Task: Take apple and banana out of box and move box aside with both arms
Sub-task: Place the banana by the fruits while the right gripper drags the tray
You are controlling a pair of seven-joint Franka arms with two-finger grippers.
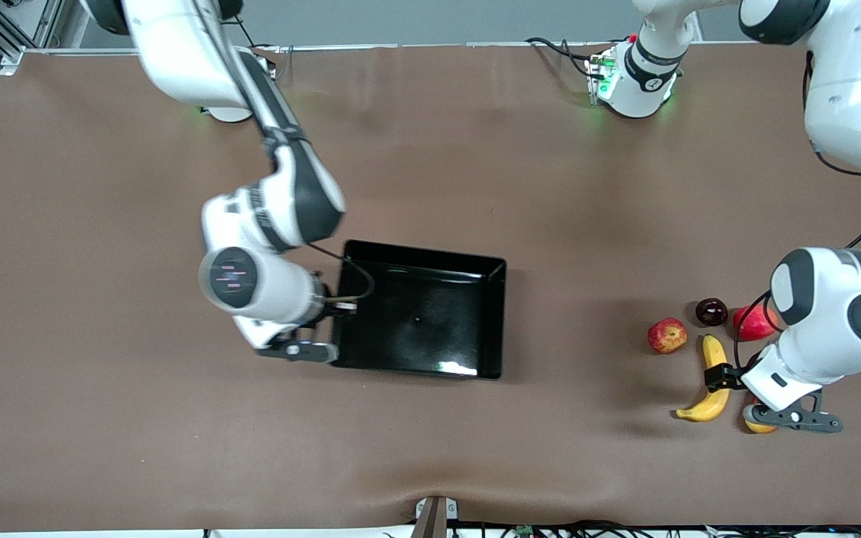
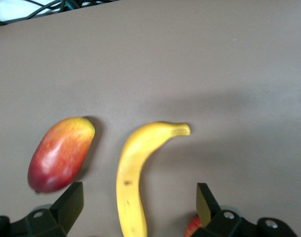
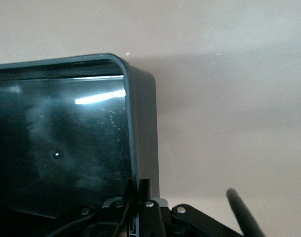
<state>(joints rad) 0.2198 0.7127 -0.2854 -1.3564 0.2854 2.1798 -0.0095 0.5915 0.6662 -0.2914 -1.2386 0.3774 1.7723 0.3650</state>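
The black box (image 1: pixel 496 314) lies mid-table. My right gripper (image 1: pixel 332 323) is shut on its wall at the right arm's end; the right wrist view shows the wall (image 3: pixel 142 123) pinched between the closed fingers (image 3: pixel 139 185). The yellow banana (image 1: pixel 711 385) lies toward the left arm's end. My left gripper (image 1: pixel 720 377) is open and well above it; in the left wrist view its fingers (image 2: pixel 71 205) straddle the banana (image 2: pixel 133 173) without touching it. The red apple (image 1: pixel 667 335) sits on the table beside the banana, toward the box.
A dark round fruit (image 1: pixel 711 311) and a red fruit (image 1: pixel 753 323) lie farther from the front camera than the banana. A red-yellow mango (image 2: pixel 60 154) lies beside the banana, partly under the left hand (image 1: pixel 759 424). Cables run along the table's near edge.
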